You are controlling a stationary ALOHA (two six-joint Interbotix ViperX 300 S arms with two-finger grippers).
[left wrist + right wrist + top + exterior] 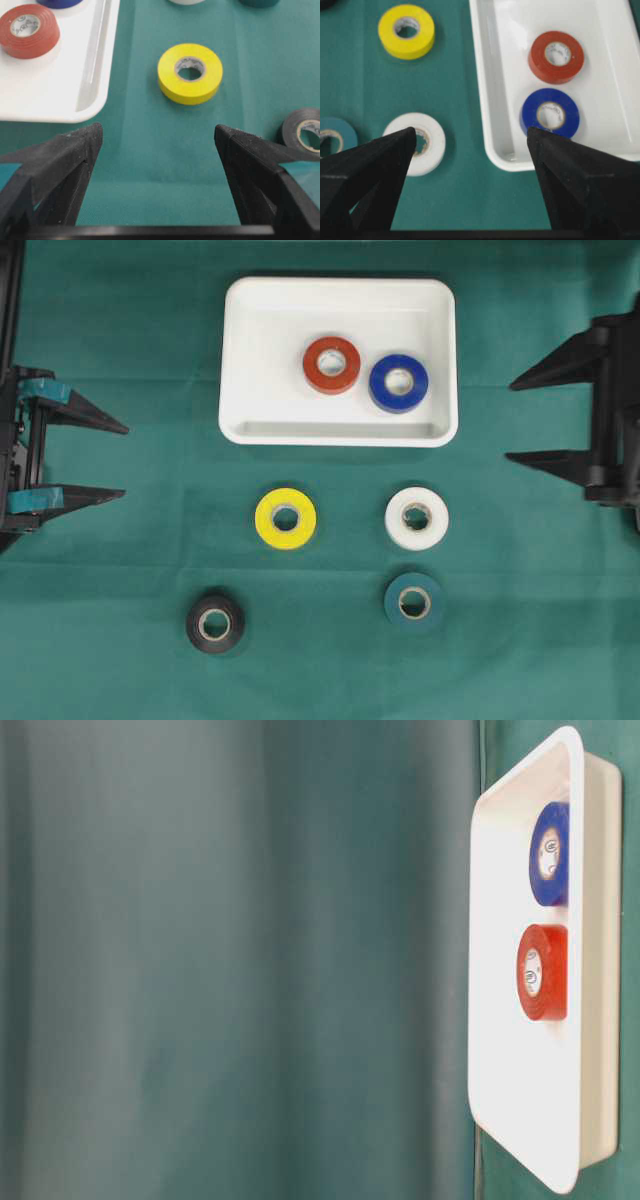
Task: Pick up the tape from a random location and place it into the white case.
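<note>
Lying flat inside the shallow white plastic case (pixel 250 425) at the worktop's far middle: a red tape roll (pixel 332 364) and a blue tape roll (pixel 398 383). Resting nearer on the green cloth (pixel 130 340): yellow (pixel 286 517), white (pixel 417 517), teal (pixel 414 600) and black (pixel 215 622) tape rolls. Standing wide apart and gripping nothing: the left tool (pixel 115 462) and right tool (pixel 518 420).

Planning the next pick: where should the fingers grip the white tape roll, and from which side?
Come from straight above. The white tape roll lies flat on the green cloth, hole up, apart from the other rolls and the white case. Either straddle its outer wall, or put one finger in the hole and one outside, pinching the ring.
</note>
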